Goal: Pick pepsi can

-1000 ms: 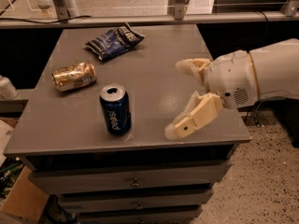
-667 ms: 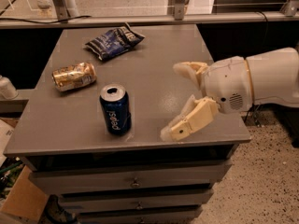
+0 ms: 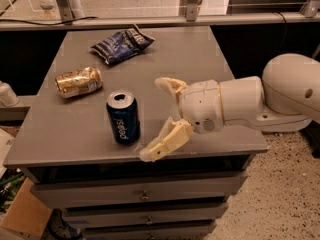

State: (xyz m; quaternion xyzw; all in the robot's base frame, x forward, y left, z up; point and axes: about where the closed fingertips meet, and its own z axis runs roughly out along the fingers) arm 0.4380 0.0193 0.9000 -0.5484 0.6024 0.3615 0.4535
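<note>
The pepsi can [image 3: 123, 117] stands upright near the front of the grey cabinet top [image 3: 200, 59], dark blue with white lettering and a silver top. My gripper [image 3: 154, 118] is just to the right of the can, at about the can's height, pointing left toward it. It is open, with one cream finger [image 3: 168, 84] behind and one [image 3: 164, 142] in front. The can is outside the fingers and nothing is held.
A dented gold can [image 3: 78, 81] lies on its side to the left behind the pepsi can. A dark blue snack bag [image 3: 121, 44] lies at the back. The cabinet has drawers [image 3: 145, 195] below. A cardboard box [image 3: 20, 214] sits on the floor at the left.
My gripper has moved left across the cabinet top toward the pepsi can, staying open. The can, gold can and bag have not moved.
</note>
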